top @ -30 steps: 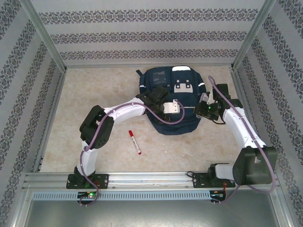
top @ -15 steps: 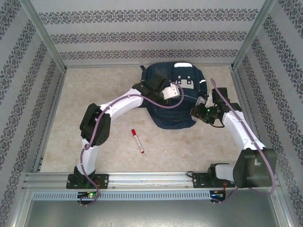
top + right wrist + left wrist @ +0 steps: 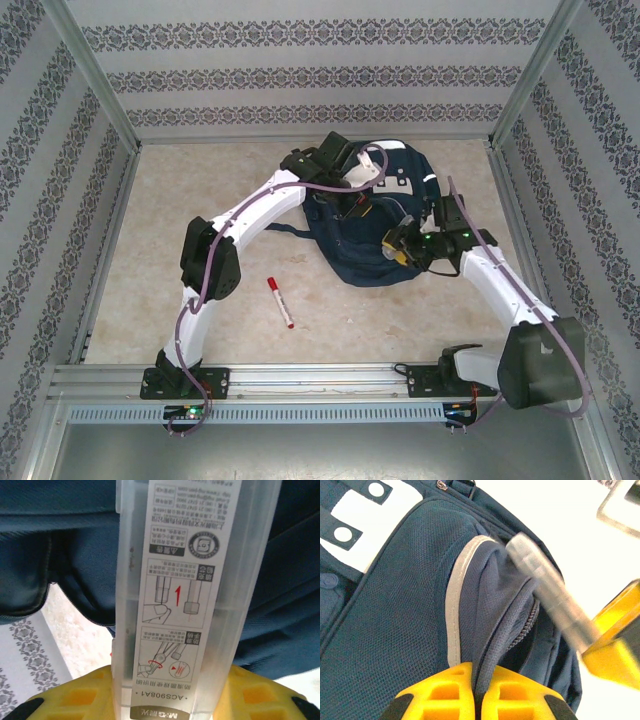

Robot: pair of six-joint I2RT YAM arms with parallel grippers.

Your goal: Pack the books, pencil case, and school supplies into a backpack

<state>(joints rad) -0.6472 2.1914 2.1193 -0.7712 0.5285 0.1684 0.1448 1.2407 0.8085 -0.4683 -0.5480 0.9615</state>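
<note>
The navy backpack (image 3: 365, 262) lies at the back centre of the table. My left gripper (image 3: 479, 672) is shut on the fabric edge beside its open zipper (image 3: 525, 630) and holds that lip up. In the top view the left gripper (image 3: 360, 205) sits over the bag's middle. My right gripper (image 3: 172, 680) is shut on the clear pencil case (image 3: 182, 580), which points at the dark opening of the backpack (image 3: 280, 605). From the left wrist, the pencil case (image 3: 550, 595) shows as a blurred clear bar above the opening. The right gripper (image 3: 392, 248) is at the bag's right side.
A white marker with a red cap (image 3: 280, 301) lies on the table in front of the bag, between the arms. A dark strap (image 3: 285, 231) trails off the bag's left side. Metal frame rails and patterned walls close in the table.
My left gripper has shut on the bag's zipper edge and pulled it toward the back. The bag has shifted and bunched up. The right gripper has moved left with the pencil case.
</note>
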